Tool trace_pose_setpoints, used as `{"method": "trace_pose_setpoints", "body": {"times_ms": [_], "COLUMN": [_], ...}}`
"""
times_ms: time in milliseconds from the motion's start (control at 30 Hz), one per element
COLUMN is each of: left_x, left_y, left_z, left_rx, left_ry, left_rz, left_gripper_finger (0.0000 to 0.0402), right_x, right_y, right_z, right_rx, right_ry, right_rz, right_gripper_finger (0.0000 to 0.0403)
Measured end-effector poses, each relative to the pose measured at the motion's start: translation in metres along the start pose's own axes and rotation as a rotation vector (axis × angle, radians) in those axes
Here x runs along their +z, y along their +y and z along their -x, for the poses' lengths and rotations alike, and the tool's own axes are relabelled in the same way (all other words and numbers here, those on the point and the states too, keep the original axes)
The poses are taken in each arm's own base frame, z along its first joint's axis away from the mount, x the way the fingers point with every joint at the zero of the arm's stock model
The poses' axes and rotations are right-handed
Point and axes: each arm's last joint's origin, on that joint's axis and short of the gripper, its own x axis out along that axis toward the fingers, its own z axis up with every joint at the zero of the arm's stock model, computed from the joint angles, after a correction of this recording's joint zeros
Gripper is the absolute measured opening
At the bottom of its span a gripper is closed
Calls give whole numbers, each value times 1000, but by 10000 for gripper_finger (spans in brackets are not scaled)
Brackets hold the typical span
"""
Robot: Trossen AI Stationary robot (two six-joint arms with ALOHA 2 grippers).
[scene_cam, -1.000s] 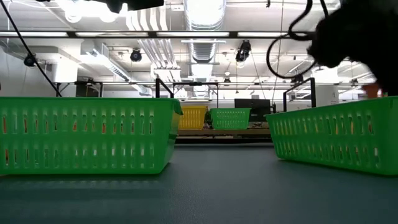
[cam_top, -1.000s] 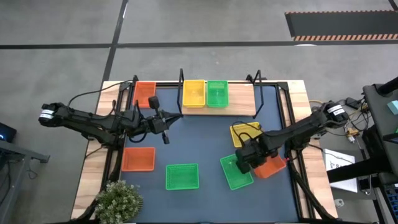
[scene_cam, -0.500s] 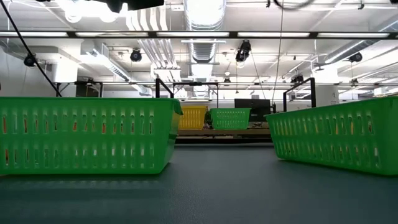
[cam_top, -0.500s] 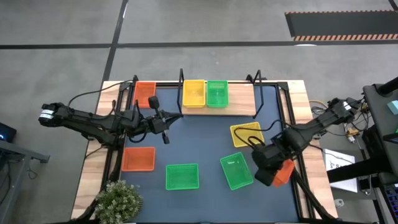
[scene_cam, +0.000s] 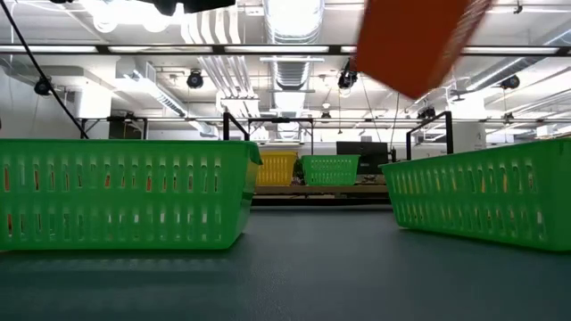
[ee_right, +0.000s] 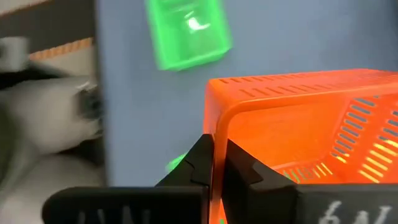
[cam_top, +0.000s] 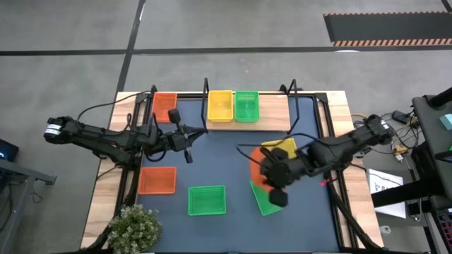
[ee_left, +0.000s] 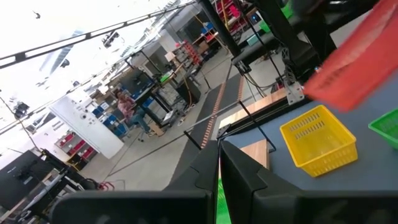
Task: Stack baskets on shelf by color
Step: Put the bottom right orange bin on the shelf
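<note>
We are holding a red-orange basket (ee_right: pixel 298 130) in our right gripper (ee_right: pixel 219 163), whose fingers are pinching together on the basket's rim, and we are carrying it clear of the dark blue tabletop (cam_top: pixel 226 159), above the right-hand part of the table. From overhead most of this basket is hiding behind our own arm, so only an orange edge is showing beside the gripper; from table height it is appearing as a tilted orange slab cut off by the upper edge of the view. Our left gripper (ee_left: pixel 219 168) is waiting with its fingers pressed together and nothing between them, over the left part of the table, near the shelf (cam_top: pixel 272 113). On the wooden shelf at the far side a yellow basket (cam_top: pixel 219 106) and a green basket (cam_top: pixel 246 106) are sitting side by side, touching; whether either is a stack we cannot tell. Another red-orange basket (cam_top: pixel 164 106) is resting just left of the shelf's left post, partly covered by our left arm. A second yellow basket (cam_top: pixel 281 149) is lying on the tabletop, half hidden under our right arm, and a green basket (cam_top: pixel 265 201) near it is also partly covered. Toward the near left an orange basket (cam_top: pixel 157 180) and a green basket (cam_top: pixel 207 200) are lying apart, with a potted plant (cam_top: pixel 134 227) at the near-left corner.
</note>
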Motion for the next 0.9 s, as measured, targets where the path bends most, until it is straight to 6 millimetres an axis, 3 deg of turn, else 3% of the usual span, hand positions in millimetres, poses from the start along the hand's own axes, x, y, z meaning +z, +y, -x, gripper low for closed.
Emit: {"method": "trace_pose_setpoints", "body": {"times_ms": [167, 367, 600, 900], "left_x": [-3, -3, -3, -4], "left_y": [-2, -2, -2, -2], "left_z": [1, 1, 1, 1], "left_rx": [-6, -6, -6, -8], "left_ry": [8, 7, 8, 9], "left_rz": [-13, -14, -15, -32], "left_gripper_finger": [0, 0, 0, 0], "right_x": [27, 45, 59, 56], "right_y": [-27, -77, -150, -242], "right_z": [-10, -22, -27, -16], "right_rx": [-193, -412, -465, -382], "right_ry": [8, 213, 371, 390], "right_rz": [124, 304, 370, 234], "right_gripper_finger": [8, 8, 8, 8]}}
